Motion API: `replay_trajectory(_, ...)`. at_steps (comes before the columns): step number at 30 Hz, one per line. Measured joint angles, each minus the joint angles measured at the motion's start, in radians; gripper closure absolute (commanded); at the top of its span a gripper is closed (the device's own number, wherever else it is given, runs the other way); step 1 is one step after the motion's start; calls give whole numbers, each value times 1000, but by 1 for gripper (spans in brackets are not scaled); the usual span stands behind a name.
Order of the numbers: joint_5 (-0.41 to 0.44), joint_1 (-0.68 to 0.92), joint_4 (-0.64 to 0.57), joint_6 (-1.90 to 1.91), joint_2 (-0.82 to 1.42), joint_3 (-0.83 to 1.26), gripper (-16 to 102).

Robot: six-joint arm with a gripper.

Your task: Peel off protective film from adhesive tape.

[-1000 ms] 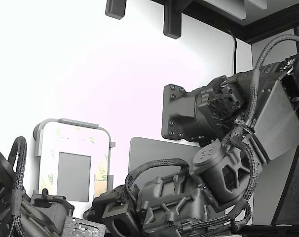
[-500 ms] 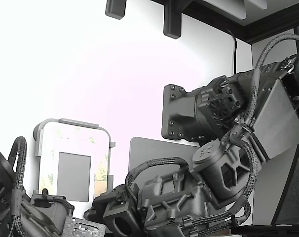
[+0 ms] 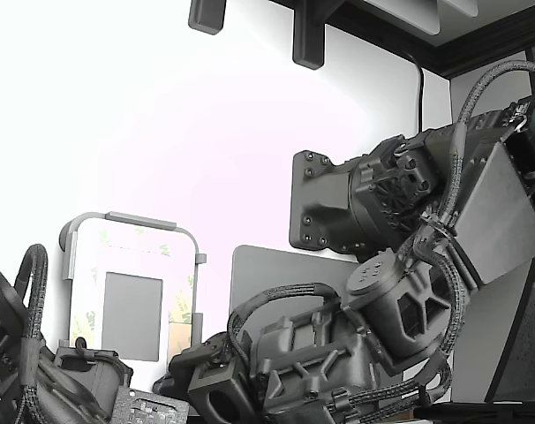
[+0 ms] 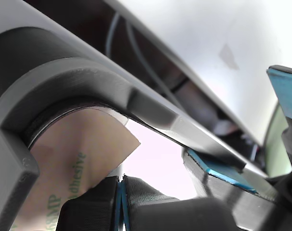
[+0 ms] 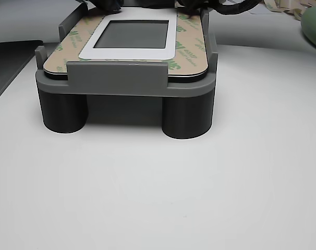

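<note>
Since a second ago the arm is being shifted only slightly, low in the exterior view. Pincer (image 4: pixel 121 199) is being held closed on a lifted corner of protective film (image 4: pixel 81 159). Peel is judged barely begun: film is seen covering the adhesive tape (image 5: pixel 192 49) frame on one grey fixture (image 5: pixel 124 80) on the desk (image 5: pixel 158 187). Two pincers, one frame.

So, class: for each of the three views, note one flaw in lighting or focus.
Exterior view: the backdrop is blown out to white, washing out the protective film. Wrist view: the grey fixture sits too close and blurs, with glare behind it. Other view: evenly lit and sharp, soft shadow under the fixture's legs.
</note>
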Motion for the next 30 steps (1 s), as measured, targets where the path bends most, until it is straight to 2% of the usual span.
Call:
replay_trajectory(13, 0, 2, 5, -11, 3, 0, 94)
replay_trajectory(30, -23, -17, -49, -77, 20, 46, 95)
